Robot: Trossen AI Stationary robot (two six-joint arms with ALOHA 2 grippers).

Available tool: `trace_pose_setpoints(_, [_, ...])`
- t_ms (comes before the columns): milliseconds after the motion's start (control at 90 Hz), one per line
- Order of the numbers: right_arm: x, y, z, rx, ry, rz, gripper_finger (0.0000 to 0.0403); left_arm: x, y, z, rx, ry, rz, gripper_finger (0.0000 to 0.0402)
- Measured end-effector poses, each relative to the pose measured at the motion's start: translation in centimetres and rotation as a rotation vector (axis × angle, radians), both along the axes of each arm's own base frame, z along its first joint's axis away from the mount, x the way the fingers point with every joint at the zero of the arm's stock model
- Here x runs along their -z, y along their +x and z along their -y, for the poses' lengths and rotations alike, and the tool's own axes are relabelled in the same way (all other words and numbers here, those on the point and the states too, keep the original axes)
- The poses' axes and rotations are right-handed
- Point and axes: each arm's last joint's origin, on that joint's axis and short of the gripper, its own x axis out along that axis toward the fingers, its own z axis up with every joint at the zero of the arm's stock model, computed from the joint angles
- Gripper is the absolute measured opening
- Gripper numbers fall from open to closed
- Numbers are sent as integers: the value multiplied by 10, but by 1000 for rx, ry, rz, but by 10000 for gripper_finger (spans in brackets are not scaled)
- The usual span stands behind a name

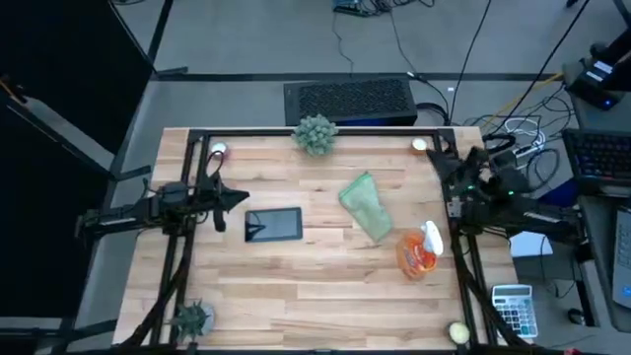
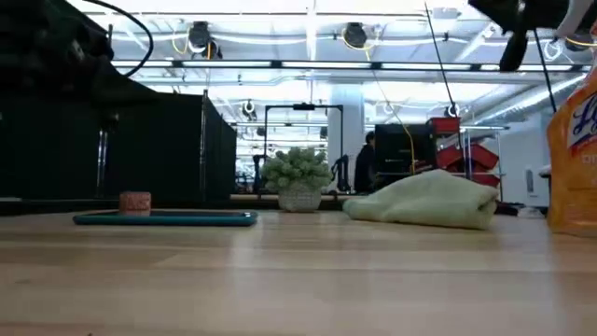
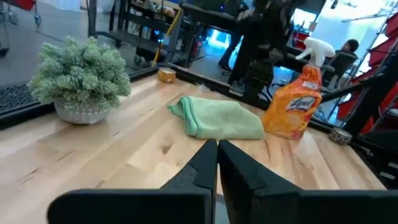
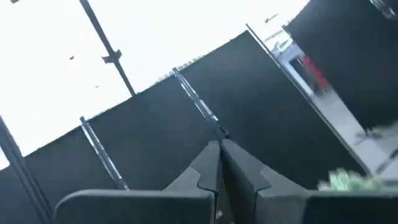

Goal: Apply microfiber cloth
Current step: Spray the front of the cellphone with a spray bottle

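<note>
I see the microfiber cloth [image 1: 366, 206] crumpled between tablet [image 1: 273, 225] and spray bottle [image 1: 419, 249]. Left gripper [image 3: 217, 155] and right gripper [image 4: 219, 152] both have fingers pressed together, holding nothing.

Bright overhead light; right wrist perhaps overexposed.

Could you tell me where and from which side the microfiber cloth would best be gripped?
Probably from straight above, pinching the raised fold of the microfiber cloth. It lies loosely bunched on the table, humped rather than flat, so fabric stands up to catch. The spray bottle crowds its near-right end, so the far end looks freer.
</note>
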Motion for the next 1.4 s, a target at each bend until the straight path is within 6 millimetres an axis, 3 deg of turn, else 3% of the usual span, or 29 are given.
trace_pose_setpoints(67, [-5,39,8,-2,9,-181,1,0,0,0,0,-6,-31,0])
trace_pose_setpoints(144, [19,60,11,-46,5,-438,0,2,1,0,-2,-14,-75,0])
trace_pose_setpoints(167, [16,66,13,-47,-14,-435,0,2,1,0,-3,-16,-90,0])
trace_pose_setpoints(244, [-23,83,18,-34,-78,-382,0,4,2,0,-1,-22,-120,0])
trace_pose_setpoints(422, [-18,119,24,-98,-102,-559,0,6,4,0,15,-56,-148,0])
trace_pose_setpoints(511, [-39,131,25,-92,-145,-490,0,5,4,0,22,-55,-145,0])
trace_pose_setpoints(678, [-31,151,25,-137,-154,-586,0,6,4,0,29,-58,-152,0])
trace_pose_setpoints(778, [-40,158,23,-144,-171,-547,0,6,4,0,29,-59,-156,0])
trace_pose_setpoints(1022, [-25,176,22,-175,-119,-591,0,7,4,0,29,-60,-159,0])
trace_pose_setpoints(1222, [0,197,24,-220,46,-615,2,8,5,0,28,-71,-176,0])
trace_pose_setpoints(1400, [26,222,27,-339,165,-574,48,9,7,0,25,-125,-214,0])
